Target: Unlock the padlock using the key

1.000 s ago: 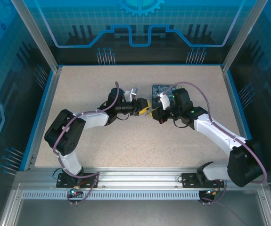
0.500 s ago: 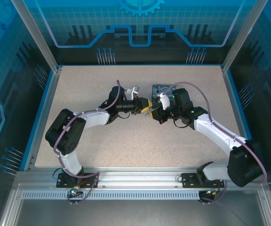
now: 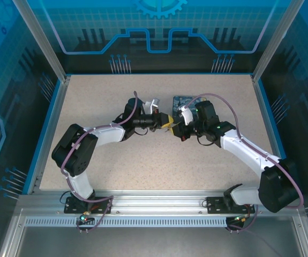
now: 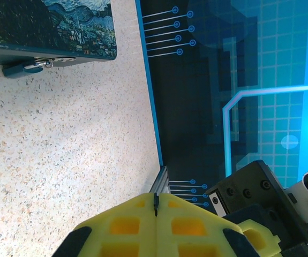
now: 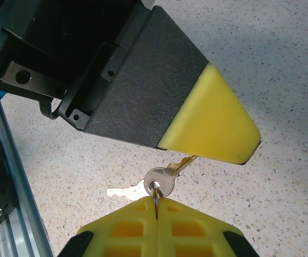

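**Fig. 1. Both grippers meet on the key at mid-table**

From my remote station I see the left arm (image 3: pixel 97 136) fold at its elbow over the near-left of the table (image 3: pixel 116 166). Its forearm runs right to the centre, wrist held up and roughly level. The right arm (image 3: pixel 245 150) mirrors it, forearm slanting up-left from the near-right. The two grippers come tip to tip just in front of the painted box (image 3: pixel 181 99).

The left gripper (image 4: pixel 155 209) has its yellow fingers pressed together, with a thin dark sliver caught in the seam. In the right wrist view the blade of the key (image 5: pixel 162 182) runs in under that gripper's yellow tip. The right gripper (image 5: pixel 156 214) is likewise closed, pinching at the key's round head. A second silver key (image 5: pixel 122 191) hangs beside the head. The padlock (image 4: pixel 28 67) hangs from the clasp on the side of the box, well apart from both grippers.

Compared with one second ago, the left fingers, then spread, are now clamped. The right gripper keeps its grip.
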### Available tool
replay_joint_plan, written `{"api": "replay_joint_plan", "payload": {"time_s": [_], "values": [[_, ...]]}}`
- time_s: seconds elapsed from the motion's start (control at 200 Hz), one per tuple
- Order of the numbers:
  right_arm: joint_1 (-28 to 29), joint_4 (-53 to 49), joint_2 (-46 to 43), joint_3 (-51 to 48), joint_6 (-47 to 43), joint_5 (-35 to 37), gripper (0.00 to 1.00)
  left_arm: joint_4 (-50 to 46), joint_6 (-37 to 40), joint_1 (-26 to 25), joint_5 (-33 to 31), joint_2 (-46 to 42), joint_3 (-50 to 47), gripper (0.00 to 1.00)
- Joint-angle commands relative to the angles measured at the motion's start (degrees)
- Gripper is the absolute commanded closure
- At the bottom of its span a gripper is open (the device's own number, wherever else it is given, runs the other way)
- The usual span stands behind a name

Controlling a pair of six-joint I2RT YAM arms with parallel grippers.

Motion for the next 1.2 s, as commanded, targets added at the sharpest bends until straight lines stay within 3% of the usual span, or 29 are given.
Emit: {"api": "replay_joint_plan", "payload": {"time_s": [0.0, 0.07, 0.15, 0.27, 0.56, 0.79, 1.045, 1.196], "values": [[0.5, -0.01, -0.91, -0.08, -0.05, 1.9, 1.0, -1.45, 1.44, -0.38, -1.31, -0.89, 0.73, 1.0], [-0.12, -0.11, -2.03, -1.03, 1.17, 3.39, 0.72, -2.18, 1.84, -0.42, -4.37, -2.31, -0.07, 1.0], [-2.02, 1.12, -4.62, -4.1, 4.88, 3.67, 0.51, -2.17, 1.91, -0.38, -8.61, -4.25, -1.15, 1.0], [-3.83, 4.8, -8.13, -7.95, 13.67, 3.07, 0.35, -1.49, 1.4, -0.46, -15.13, -7.27, -2.71, 1.0], [-3.74, 26.19, -6.25, -13.16, 39.47, 1.64, 0.33, 6.81, -8.15, -2.24, -31.58, -10.62, -8.0, 1.0], [-3.35, 42.51, -0.96, -14.81, 55.43, 4.22, 0.34, 7.56, -13.47, -6.99, -46.01, -13.08, -10.04, 1.0], [-1.88, 52.26, 3.34, -16.53, 63.49, 8.36, 0.38, 11.11, -17.7, -11.48, -60.38, -14.41, -12.25, 1.0], [-0.78, 56.86, 6.17, -15.83, 66.26, 8.78, 0.42, 13.06, -20.53, -12.65, -64.07, -13.3, -12.41, 1.0]]}}
